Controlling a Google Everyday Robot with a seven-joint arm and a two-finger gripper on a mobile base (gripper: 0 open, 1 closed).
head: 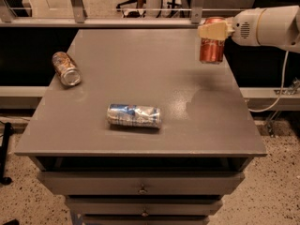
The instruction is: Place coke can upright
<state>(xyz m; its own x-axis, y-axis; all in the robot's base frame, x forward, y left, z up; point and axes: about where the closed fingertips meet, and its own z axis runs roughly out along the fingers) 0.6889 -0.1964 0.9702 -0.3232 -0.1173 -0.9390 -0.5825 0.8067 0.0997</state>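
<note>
The coke can [211,48] is red-orange with silver ends and hangs upright in the air above the far right part of the grey table [140,78]. My gripper [213,31] comes in from the right on a white arm [265,27] and is shut on the can's upper half. The can's shadow falls on the table top below it, near the right edge.
A blue-and-silver can [134,116] lies on its side near the table's front middle. A mottled brown-orange can [66,68] lies on its side at the left edge. Drawers sit below the table top. A metal railing runs behind the table.
</note>
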